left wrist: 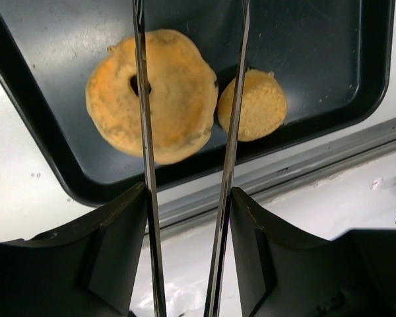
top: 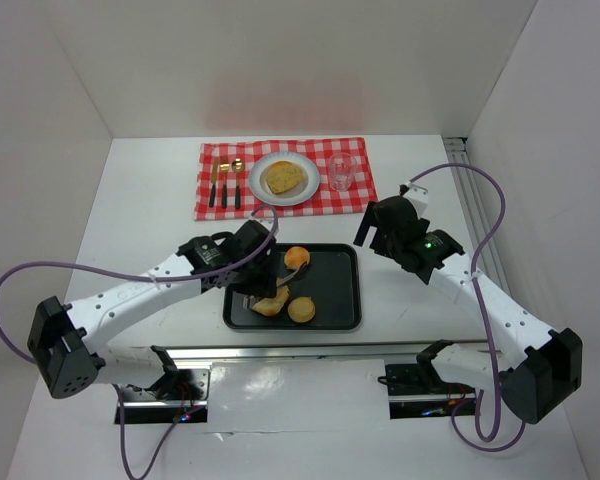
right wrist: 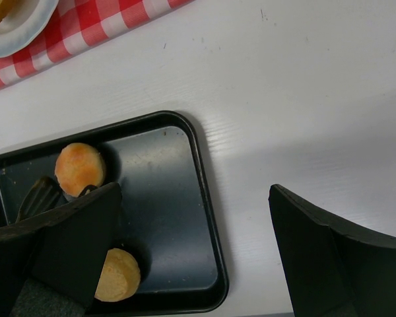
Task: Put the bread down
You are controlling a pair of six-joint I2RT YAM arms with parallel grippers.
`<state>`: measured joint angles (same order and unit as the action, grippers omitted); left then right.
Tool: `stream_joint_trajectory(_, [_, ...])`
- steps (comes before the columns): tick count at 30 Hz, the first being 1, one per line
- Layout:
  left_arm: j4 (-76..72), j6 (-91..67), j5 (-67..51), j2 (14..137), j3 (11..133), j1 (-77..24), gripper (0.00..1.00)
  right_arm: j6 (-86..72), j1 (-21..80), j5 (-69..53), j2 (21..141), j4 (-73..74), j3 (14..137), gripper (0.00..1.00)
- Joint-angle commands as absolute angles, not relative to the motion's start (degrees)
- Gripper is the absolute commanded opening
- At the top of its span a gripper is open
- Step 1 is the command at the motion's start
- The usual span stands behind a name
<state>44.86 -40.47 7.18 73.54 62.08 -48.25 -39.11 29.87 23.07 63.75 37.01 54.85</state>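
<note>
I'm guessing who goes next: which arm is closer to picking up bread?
Left: the left gripper holds tongs over the ring-shaped bread on the tray; the right gripper hangs open, empty.

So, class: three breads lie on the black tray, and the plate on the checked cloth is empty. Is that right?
No. The plate is not empty: the top view shows a bread on it. The rest stands.
</note>
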Motion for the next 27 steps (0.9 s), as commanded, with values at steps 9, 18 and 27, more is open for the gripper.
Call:
stream_joint_trajectory(9, [38.0, -38.0, 6.9, 77.4, 63.3, -47.1, 0.62, -39.2, 30.3, 22.0, 63.6, 35.4, 56.8, 1.00])
stream_joint_trajectory(18, [43.4, -35.5, 6.3, 74.1, 69.4, -47.1, 0.39, -39.2, 30.8, 23.1, 63.0, 35.9, 56.8, 1.00])
stream_joint_trajectory(27, [50.4, -30.5, 9.1, 71.9, 79.4, -38.2, 0.33, -39.2, 30.8, 23.6, 62.5, 35.3, 55.5, 1.00])
